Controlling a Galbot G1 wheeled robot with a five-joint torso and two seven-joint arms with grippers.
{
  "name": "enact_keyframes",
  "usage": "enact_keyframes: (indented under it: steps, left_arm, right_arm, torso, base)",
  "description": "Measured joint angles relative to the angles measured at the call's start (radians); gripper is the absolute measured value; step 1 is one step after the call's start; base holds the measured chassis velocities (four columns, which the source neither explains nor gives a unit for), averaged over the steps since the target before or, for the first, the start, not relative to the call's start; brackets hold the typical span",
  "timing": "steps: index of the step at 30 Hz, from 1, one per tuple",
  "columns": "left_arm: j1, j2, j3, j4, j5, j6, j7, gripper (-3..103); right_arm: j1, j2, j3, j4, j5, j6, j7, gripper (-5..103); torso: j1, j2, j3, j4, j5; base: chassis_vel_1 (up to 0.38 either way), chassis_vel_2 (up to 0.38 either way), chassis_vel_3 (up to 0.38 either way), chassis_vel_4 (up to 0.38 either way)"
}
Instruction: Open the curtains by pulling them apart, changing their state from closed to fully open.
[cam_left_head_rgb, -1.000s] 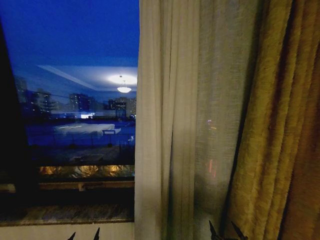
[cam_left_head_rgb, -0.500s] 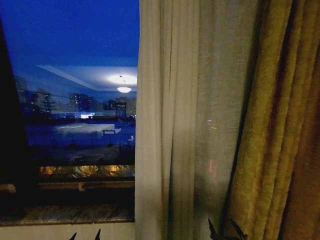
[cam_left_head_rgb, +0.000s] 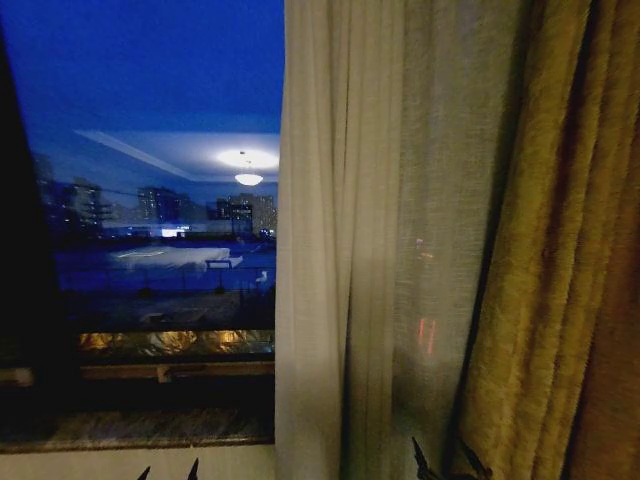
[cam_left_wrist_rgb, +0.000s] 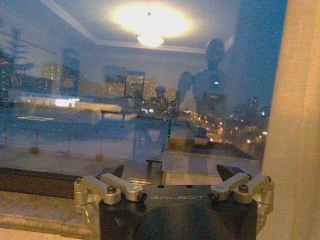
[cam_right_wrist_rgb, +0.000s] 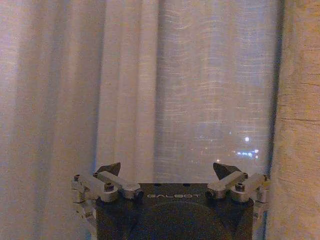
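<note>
The right gripper has its jaws spread wide apart with nothing between them, its dark fingertips pointing at the sheer cream-white, loosely woven curtain just ahead. That wrist view shows what the head view barely hints at: the weave is thin enough that small city lights glimmer through it. At one edge of the same view hangs the thick golden-brown drape.

The left gripper is likewise wide open and empty. It faces the bare dark glass of the window, above a stone window sill, with a pale strip of the sheer curtain at the side. The glass mirrors a round ceiling lamp.

From the head, only the tips of both grippers poke up at the bottom edge, left below the glass, right before the fabric. The pleated sheer curtain covers the middle of the window, its free edge hanging beside the exposed pane, and the golden-brown drape hangs just right of it.
</note>
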Motion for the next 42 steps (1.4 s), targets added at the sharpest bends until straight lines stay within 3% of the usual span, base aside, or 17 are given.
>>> enact_keyframes:
  steps: [42]
  left_arm:
    - [0.016,-0.011,-0.006,0.01,-0.003,-0.025,0.013,100]
  right_arm:
    - [-0.042,0.0,-0.018,0.023,-0.047,0.04,-0.005,100]
  torso:
    - [0.0,0.0,0.0,0.0001,0.0]
  base:
    - [0.074,0.079,-0.077,-0.077]
